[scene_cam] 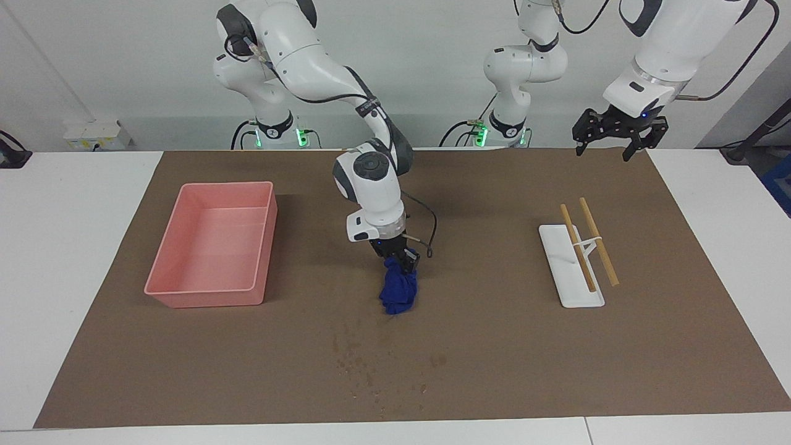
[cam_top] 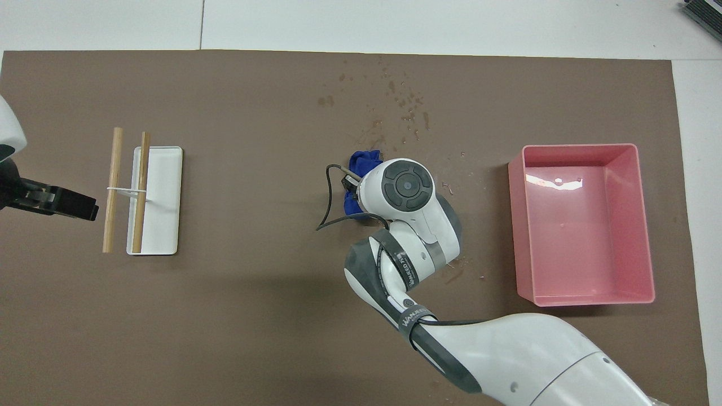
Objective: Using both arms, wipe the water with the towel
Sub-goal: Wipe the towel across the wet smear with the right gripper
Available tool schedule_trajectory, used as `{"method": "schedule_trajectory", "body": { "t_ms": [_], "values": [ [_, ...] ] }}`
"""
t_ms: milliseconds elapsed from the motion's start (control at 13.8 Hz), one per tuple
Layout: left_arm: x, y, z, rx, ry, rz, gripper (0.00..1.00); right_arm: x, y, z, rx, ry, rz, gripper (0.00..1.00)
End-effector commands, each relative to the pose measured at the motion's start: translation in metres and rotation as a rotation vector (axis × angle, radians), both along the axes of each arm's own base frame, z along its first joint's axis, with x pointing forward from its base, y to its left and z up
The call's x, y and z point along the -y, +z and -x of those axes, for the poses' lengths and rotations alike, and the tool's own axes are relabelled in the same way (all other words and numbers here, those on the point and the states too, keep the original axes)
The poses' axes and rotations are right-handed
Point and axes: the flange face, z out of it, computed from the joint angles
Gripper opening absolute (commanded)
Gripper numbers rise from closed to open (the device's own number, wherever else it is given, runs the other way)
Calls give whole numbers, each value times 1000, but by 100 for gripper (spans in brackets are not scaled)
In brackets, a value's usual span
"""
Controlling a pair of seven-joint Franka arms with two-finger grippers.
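While my right end effector (scene_cam: pixel 405 260) clenches the one soft, bunched blue towel (scene_cam: pixel 398 292) on the brown mat (scene_cam: pixel 494 346) near speckled water (scene_cam: pixel 377 364), my left end effector (scene_cam: pixel 620 131) hangs released.

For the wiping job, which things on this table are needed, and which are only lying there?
Needed:
- towel, gripped by the shut right gripper
- water, spots on the mat, farther from the robots than the towel
- left gripper, open, waiting over the mat's edge

Only lying there:
- pink tray
- white stand with two wooden sticks
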Motion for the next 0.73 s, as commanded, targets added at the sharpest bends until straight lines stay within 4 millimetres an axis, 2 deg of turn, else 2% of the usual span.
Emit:
{"method": "schedule_trajectory", "body": {
  "t_ms": [0, 218, 363, 654],
  "values": [
    [1, 0, -1, 21, 82, 39, 100, 34, -35, 34, -79, -23, 112, 0],
    [6, 1, -6, 49, 92, 43, 100, 62, -39, 50, -111, -45, 137, 0],
    [4, -1, -5, 47, 97, 45, 100, 71, -43, 65, -133, -46, 151, 0],
    [-1, -4, -7, 55, 129, 40, 100, 96, -31, 85, -166, -57, 176, 0]
  ]
}}
